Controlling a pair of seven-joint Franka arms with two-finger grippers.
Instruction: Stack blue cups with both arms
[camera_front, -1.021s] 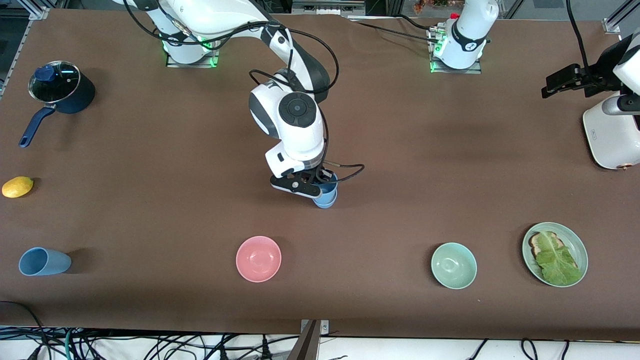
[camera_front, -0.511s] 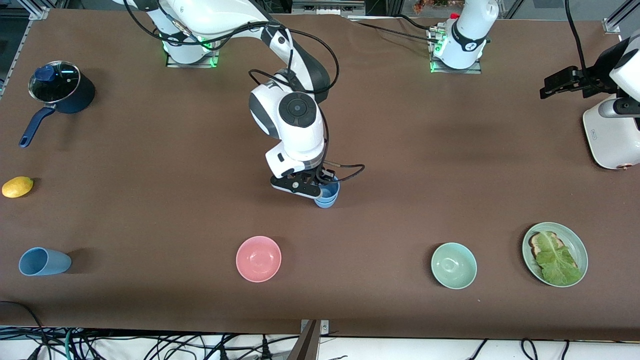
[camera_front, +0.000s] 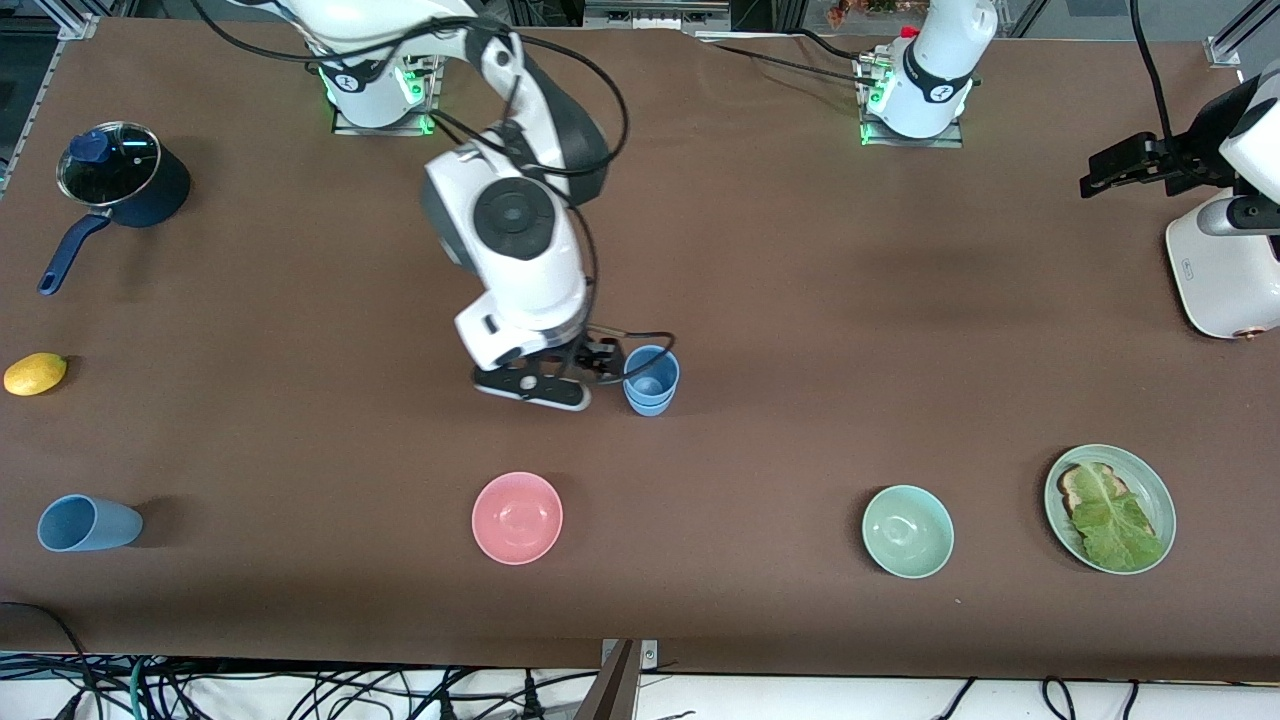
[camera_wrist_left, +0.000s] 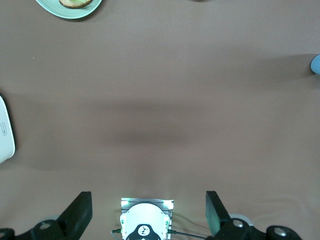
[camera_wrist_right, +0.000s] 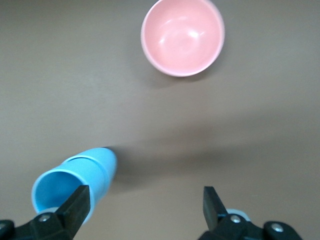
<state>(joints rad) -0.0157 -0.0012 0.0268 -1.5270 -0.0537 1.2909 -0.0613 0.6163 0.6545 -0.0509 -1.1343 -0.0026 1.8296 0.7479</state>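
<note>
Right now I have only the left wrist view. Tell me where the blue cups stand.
Observer: Two blue cups stand nested upright mid-table, farther from the front camera than the pink bowl.
Operator: Report the right gripper.
Observer: The right gripper is open beside those cups, toward the right arm's end, holding nothing.
Operator: Name any cup not stacked.
Observer: A third blue cup lies on its side at the right arm's end of the table, nearer the front camera than the lemon.
</note>
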